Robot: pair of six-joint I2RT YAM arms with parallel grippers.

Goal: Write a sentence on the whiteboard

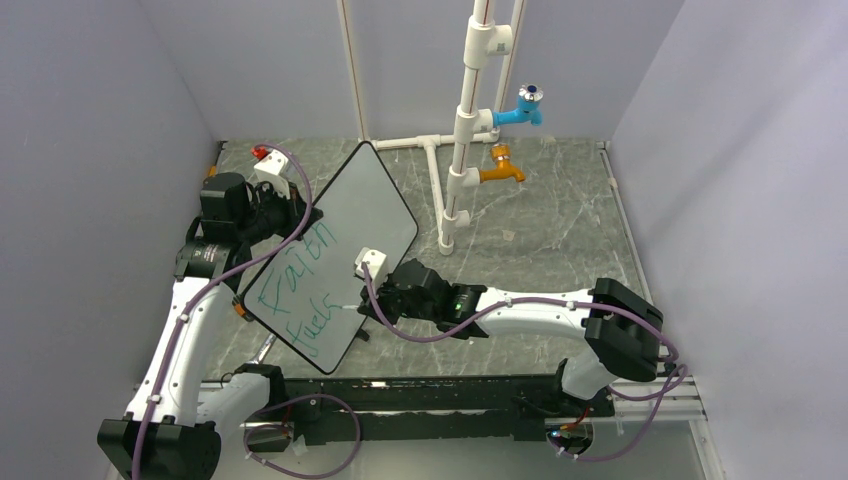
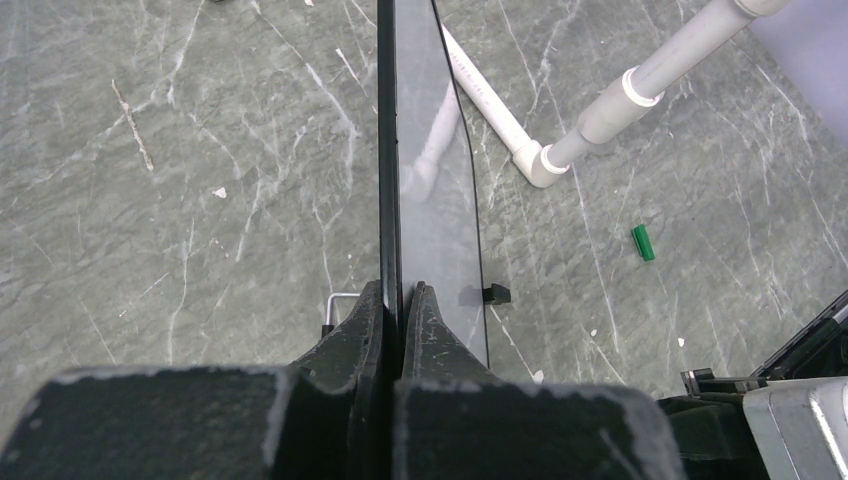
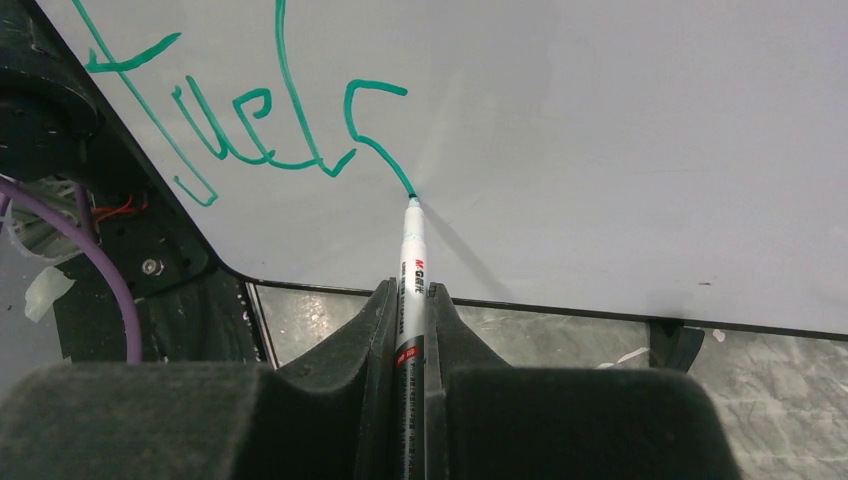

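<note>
Left hand [image 2: 402, 300] pinched the whiteboard [image 1: 365, 200] by its thin edge, tilted up at the middle left of the top view. Right hand [image 3: 410, 305] squeezed the marker [image 3: 413, 250], tip on the sentence [image 1: 312, 255]. It looked light, stiff, slippery; the rim seemed best to hold.

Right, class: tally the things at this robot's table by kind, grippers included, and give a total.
grippers: 2, left gripper and right gripper
taps: 2, blue tap and orange tap
pipe frame: 1
whiteboard: 1
marker: 1
green cap: 1
Total: 8
</note>
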